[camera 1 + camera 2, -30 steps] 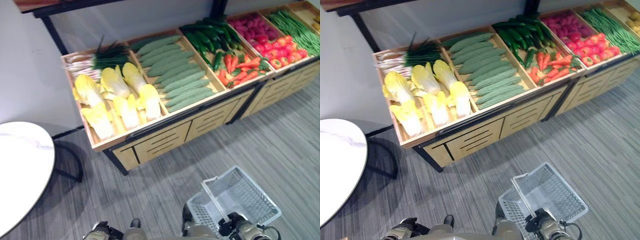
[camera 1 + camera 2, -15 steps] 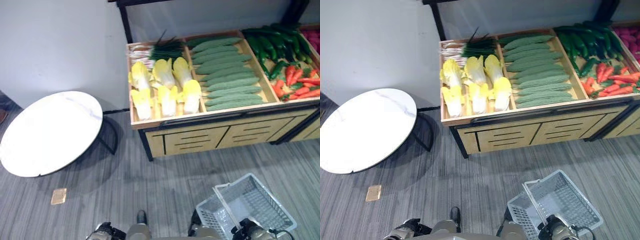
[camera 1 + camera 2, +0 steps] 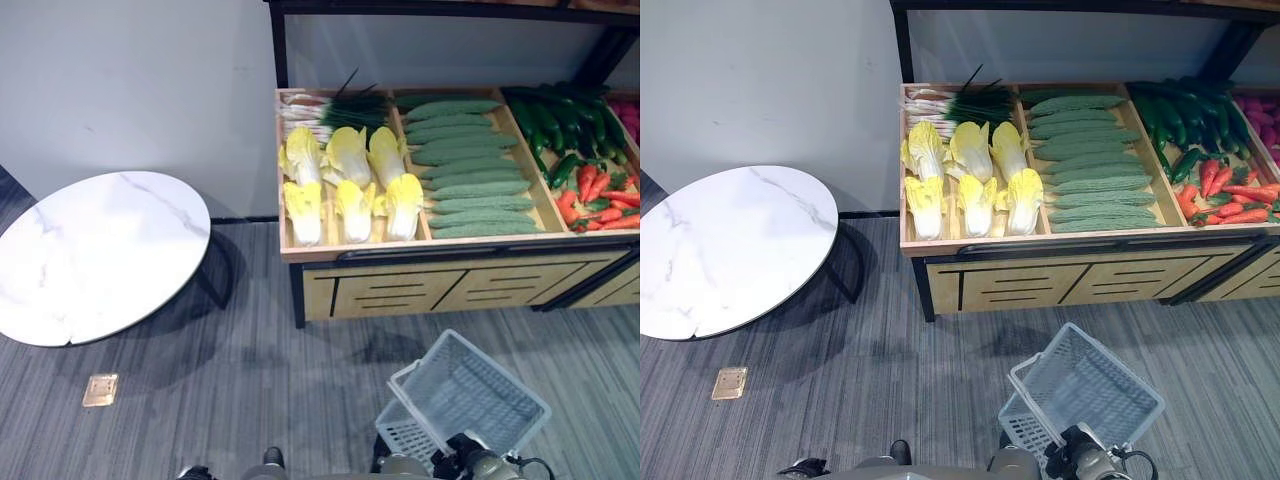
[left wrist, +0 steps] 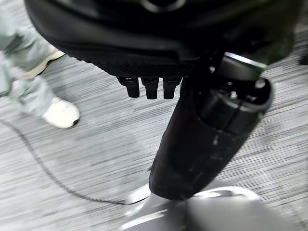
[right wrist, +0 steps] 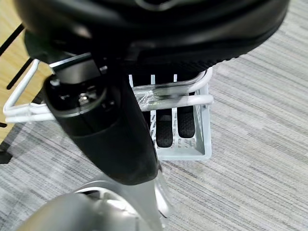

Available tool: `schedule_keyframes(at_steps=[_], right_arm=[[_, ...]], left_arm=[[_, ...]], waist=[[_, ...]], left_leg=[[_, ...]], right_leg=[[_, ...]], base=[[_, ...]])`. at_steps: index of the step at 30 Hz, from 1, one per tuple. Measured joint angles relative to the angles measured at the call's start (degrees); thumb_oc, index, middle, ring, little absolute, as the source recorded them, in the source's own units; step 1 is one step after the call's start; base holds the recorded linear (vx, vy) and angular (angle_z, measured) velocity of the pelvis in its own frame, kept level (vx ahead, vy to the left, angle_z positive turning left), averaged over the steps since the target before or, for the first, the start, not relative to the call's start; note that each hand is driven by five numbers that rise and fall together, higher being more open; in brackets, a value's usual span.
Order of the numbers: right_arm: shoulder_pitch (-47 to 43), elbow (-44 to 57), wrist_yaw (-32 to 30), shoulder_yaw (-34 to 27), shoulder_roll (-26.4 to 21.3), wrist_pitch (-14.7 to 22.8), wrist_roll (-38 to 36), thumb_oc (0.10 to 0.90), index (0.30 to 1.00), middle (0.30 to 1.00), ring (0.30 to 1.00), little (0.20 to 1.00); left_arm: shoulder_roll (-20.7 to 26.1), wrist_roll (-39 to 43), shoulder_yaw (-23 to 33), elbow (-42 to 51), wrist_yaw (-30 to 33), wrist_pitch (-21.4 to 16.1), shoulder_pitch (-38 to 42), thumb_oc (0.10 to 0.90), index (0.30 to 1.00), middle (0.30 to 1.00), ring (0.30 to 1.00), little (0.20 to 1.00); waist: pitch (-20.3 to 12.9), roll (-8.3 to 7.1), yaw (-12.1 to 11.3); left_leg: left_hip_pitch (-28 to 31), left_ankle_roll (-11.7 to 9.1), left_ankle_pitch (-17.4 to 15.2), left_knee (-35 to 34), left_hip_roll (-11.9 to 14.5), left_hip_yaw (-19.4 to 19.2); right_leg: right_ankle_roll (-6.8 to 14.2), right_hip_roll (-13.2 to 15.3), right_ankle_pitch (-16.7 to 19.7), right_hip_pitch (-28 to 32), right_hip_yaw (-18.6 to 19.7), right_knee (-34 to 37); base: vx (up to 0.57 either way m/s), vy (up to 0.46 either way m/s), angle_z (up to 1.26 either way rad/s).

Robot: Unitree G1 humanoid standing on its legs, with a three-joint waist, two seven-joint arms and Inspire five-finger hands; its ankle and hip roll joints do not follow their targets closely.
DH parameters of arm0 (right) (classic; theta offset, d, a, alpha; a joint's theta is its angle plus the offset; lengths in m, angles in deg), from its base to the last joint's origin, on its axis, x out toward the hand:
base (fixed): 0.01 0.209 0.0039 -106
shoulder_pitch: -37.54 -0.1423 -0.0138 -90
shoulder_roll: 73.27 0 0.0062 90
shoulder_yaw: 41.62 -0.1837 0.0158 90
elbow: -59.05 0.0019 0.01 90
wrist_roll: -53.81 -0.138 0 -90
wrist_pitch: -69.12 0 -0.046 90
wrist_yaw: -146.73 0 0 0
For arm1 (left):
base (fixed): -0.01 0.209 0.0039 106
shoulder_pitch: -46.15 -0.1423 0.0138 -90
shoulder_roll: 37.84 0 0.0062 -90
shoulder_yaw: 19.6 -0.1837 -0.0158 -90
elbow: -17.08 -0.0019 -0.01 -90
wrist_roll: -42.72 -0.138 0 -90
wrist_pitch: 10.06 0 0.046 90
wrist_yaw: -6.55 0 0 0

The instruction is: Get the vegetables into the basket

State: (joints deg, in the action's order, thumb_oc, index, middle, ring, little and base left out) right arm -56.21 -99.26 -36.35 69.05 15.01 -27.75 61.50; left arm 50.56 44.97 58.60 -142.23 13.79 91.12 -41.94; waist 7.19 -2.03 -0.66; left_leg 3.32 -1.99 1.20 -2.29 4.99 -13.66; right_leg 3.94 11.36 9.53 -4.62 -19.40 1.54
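right hand (image 5: 171, 126): fingers curling under the white wire handle (image 5: 110, 103) of the pale grey plastic mesh basket (image 3: 470, 395), carrying it low on the near right, basket looking empty.
left hand (image 4: 149, 86): hanging by the robot's side over the grey carpet, short dark fingertips spread open, holding nothing.
vegetables: lying in the long wooden display stand (image 3: 420, 285) at the far side, none in the basket yet.
step: judging it as the approach, nothing picked so far.
doing it well: closing in square on the stand, keeping the basket level and clear of the stand's front, keeping the free left hand low before reaching.
nearest bins: yellow-white napa cabbages (image 3: 350, 185) in the left bin, ridged green cucumbers (image 3: 470, 170) just right of them, green chives (image 3: 345, 105) at the far end of the cabbage bin.
further right: dark green cucumbers (image 3: 560, 115), red and orange carrots and peppers (image 3: 595, 195).
around: round white marble-top table (image 3: 95, 255) on the left, well apart from the stand; small brass floor plate (image 3: 100, 389) near it.
in the way: bare carpet between robot and stand, table off the path.
bystander: a person's pale trouser leg and light shoe (image 4: 60, 113) showing beside the left hand.
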Motion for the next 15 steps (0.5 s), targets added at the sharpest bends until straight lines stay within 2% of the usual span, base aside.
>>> schedule_keyframes(at_steps=[3, 6, 8, 9, 10, 11, 12, 15], right_arm=[[-0.11, 0.55, -0.38, -0.06, -0.23, -0.02, 0.48, 0.400, 0.300, 0.300, 0.300, 0.300], [0.08, 0.73, -0.67, -0.11, -0.33, -0.11, 0.48, 0.400, 0.300, 0.300, 0.300, 0.300], [1.11, 2.38, -0.65, -0.92, -0.38, 0.01, 0.51, 0.400, 0.300, 0.300, 0.300, 0.300], [1.70, 2.54, -0.59, -1.57, -0.37, 0.04, 0.53, 0.400, 0.300, 0.300, 0.300, 0.300], [2.04, 2.54, -0.59, -1.81, -0.35, 0.05, 0.53, 0.400, 0.300, 0.300, 0.300, 0.300], [2.07, 2.72, -0.52, -1.90, -0.34, 0.04, 0.67, 0.400, 0.300, 0.300, 0.300, 0.300], [2.39, 2.87, -0.38, -2.38, -0.28, 0.16, 0.89, 0.400, 0.300, 0.300, 0.300, 0.300], [2.17, 2.92, -0.14, -2.54, -0.34, 0.06, 0.94, 0.400, 0.300, 0.300, 0.300, 0.300]], left_arm=[[0.90, 2.55, 0.16, 7.11, 0.11, -0.26, -1.42, 0.900, 1.000, 1.000, 1.000, 1.000], [0.42, 6.38, 0.23, 17.11, -0.06, -3.02, -2.53, 0.900, 1.000, 1.000, 1.000, 1.000], [0.24, 10.99, 0.17, 33.11, -0.50, -2.86, -6.70, 0.900, 1.000, 1.000, 1.000, 1.000], [0.08, 12.52, 0.04, 37.91, -1.17, -3.69, -7.32, 0.900, 1.000, 1.000, 1.000, 1.000], [-0.30, 13.07, 0.04, 39.71, -1.43, -5.11, -7.28, 0.900, 1.000, 1.000, 1.000, 1.000], [-0.23, 13.81, 0.18, 43.19, -1.42, -4.57, -7.06, 0.900, 1.000, 1.000, 1.000, 1.000], [0.39, 14.79, 0.49, 48.61, -1.40, -5.55, -7.46, 0.900, 1.000, 1.000, 1.000, 1.000], [1.05, 15.57, 1.99, 54.25, -1.30, -5.61, -5.09, 0.900, 1.000, 1.000, 1.000, 1.000]], waist=[[0.00, 0.00, -0.15], [-0.07, -0.14, -0.09], [0.00, -0.44, 0.05], [-0.06, -0.53, -0.05], [-0.08, -0.54, -0.06], [-0.01, -0.56, 0.06], [-0.12, -0.54, 0.28], [-0.18, -0.37, 0.80]], left_leg=[[0.74, -0.06, 0.04, -0.54, 0.01, -0.81], [1.27, -0.29, 0.18, -0.79, 0.01, -0.99], [1.63, -0.66, 0.44, -1.40, 0.16, -1.06], [1.71, -0.76, 0.61, -1.63, 0.22, -1.02], [1.81, -0.83, 0.67, -1.64, 0.29, -0.98], [2.15, -0.85, 0.68, -1.69, 0.37, -1.01], [2.33, -0.98, 0.76, -1.79, 0.59, -1.02], [3.00, -1.16, 0.86, -2.02, 0.97, -1.13]], right_leg=[[-0.03, -0.47, 1.01, 0.80, 0.49, 1.90], [0.61, -0.69, 1.24, 1.89, 0.47, 3.37], [0.56, -0.92, 1.37, 1.93, 0.55, 3.38], [0.56, -1.01, 1.39, 1.94, 0.51, 3.38], [0.56, -1.06, 1.39, 2.08, 0.46, 3.38], [0.55, -1.15, 1.39, 2.34, 0.50, 3.42], [0.56, -1.34, 1.38, 2.66, 0.47, 3.42], [0.55, -1.52, 1.36, 2.87, 0.59, 3.52]], base=[[-0.01, 0.026, -0.13], [-0.01, 0.011, -0.03], [-0.01, 0.004, -0.02], [0.00, 0.000, 0.00], [0.00, 0.000, 0.00], [0.00, 0.000, 0.00], [0.01, 0.001, -0.05], [0.02, -0.003, -0.05]])
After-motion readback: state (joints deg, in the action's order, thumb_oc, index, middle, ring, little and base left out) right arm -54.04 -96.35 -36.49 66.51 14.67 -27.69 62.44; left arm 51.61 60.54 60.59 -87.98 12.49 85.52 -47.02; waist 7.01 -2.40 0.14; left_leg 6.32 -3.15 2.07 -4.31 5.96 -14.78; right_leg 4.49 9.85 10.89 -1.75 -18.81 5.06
